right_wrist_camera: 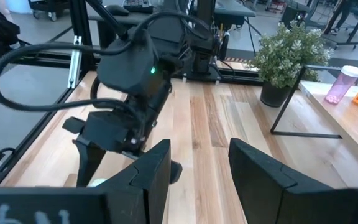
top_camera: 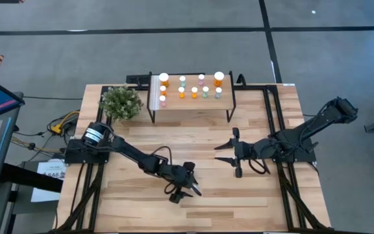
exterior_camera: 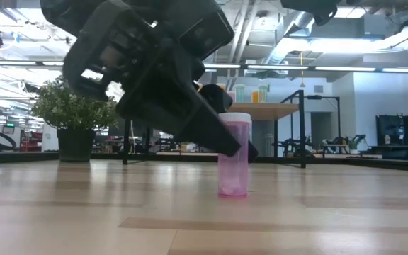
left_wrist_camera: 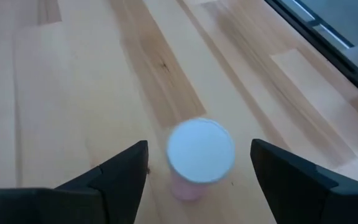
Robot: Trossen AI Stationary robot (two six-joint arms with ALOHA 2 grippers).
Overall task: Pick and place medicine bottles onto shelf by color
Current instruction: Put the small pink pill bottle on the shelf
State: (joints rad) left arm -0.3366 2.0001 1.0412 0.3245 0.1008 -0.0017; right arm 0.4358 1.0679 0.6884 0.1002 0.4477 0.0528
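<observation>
Left pincer (left_wrist_camera: 197,180) open around unlabelled pink bottle (left_wrist_camera: 199,155).

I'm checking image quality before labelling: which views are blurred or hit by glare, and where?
Low view: the left claw looms dark and soft, the pink bottle behind it is sharper, and ceiling lights glare. Left wrist view: the bottle's white cap is blurred. High view: evenly lit.

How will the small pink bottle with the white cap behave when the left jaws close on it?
The small pink translucent plastic bottle with a white cap stands upright and looks nearly empty, so it is probably light. Being taller than wide, it may tip if struck off-centre. Its smooth round wall could slip or roll.
</observation>
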